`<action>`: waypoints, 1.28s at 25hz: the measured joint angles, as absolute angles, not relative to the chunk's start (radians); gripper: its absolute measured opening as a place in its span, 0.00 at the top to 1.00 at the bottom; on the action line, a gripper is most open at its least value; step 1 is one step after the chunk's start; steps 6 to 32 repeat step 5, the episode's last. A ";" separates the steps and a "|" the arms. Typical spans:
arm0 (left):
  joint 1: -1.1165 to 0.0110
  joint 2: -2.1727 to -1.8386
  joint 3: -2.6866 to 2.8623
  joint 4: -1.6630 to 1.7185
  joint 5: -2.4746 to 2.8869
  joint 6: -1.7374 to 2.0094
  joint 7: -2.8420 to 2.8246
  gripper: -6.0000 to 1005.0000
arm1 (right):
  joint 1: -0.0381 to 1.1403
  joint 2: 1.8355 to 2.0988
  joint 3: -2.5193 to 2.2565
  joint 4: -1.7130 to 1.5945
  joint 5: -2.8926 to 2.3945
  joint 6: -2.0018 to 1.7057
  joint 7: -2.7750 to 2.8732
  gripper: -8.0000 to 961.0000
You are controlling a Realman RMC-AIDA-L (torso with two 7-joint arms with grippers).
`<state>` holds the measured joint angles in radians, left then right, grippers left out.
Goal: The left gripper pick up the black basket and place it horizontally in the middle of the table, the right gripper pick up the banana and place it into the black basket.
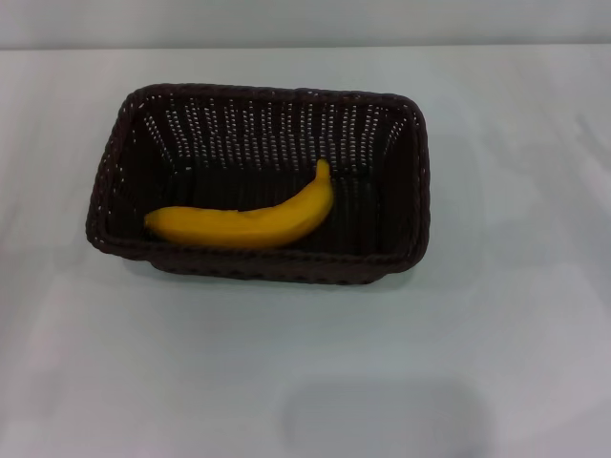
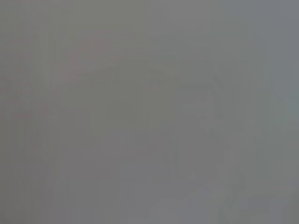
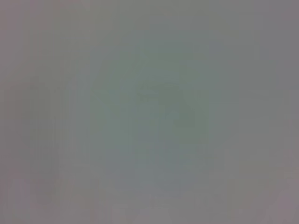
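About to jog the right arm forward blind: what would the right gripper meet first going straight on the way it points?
Cannot say. The right gripper is in no view, and its wrist camera shows only a featureless surface. The head view shows just the banana lying in the black basket on the table.

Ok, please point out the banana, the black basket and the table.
banana [image 1: 243, 225]: head view, middle of its yellow body.
black basket [image 1: 267, 95]: head view, far braided rim.
table [image 1: 305, 372]: head view, bare white surface nearer than the basket.

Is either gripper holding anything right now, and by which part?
Nothing is held. The banana lies free inside the black basket; neither gripper is in view.
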<state>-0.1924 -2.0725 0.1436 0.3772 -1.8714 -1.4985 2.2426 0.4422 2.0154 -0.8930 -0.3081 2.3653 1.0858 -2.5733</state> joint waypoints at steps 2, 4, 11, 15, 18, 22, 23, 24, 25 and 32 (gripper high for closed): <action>-0.197 -2.072 0.143 0.311 -1.909 -1.506 2.310 0.13 | 0.447 2.016 -0.893 -0.283 2.384 1.089 -2.597 0.11; -0.206 -2.074 0.143 0.272 -1.937 -1.506 2.354 0.13 | 0.446 2.016 -0.894 -0.279 2.387 1.098 -2.599 0.11; -0.212 -2.074 0.143 0.260 -1.945 -1.506 2.370 0.13 | 0.441 2.016 -0.894 -0.278 2.389 1.109 -2.599 0.11; -0.212 -2.074 0.143 0.260 -1.945 -1.506 2.370 0.13 | 0.441 2.016 -0.894 -0.278 2.389 1.109 -2.599 0.11; -0.212 -2.074 0.143 0.260 -1.945 -1.506 2.370 0.13 | 0.441 2.016 -0.894 -0.278 2.389 1.109 -2.599 0.11; -0.212 -2.074 0.143 0.260 -1.945 -1.506 2.370 0.13 | 0.441 2.016 -0.894 -0.278 2.389 1.109 -2.599 0.11; -0.212 -2.074 0.143 0.260 -1.945 -1.506 2.370 0.13 | 0.441 2.016 -0.894 -0.278 2.389 1.109 -2.599 0.11; -0.212 -2.074 0.143 0.260 -1.945 -1.506 2.370 0.13 | 0.441 2.016 -0.894 -0.278 2.389 1.109 -2.599 0.11; -0.212 -2.074 0.143 0.260 -1.945 -1.506 2.370 0.13 | 0.441 2.016 -0.894 -0.278 2.389 1.109 -2.599 0.11; -0.212 -2.074 0.143 0.260 -1.945 -1.506 2.370 0.13 | 0.441 2.016 -0.894 -0.278 2.389 1.109 -2.599 0.11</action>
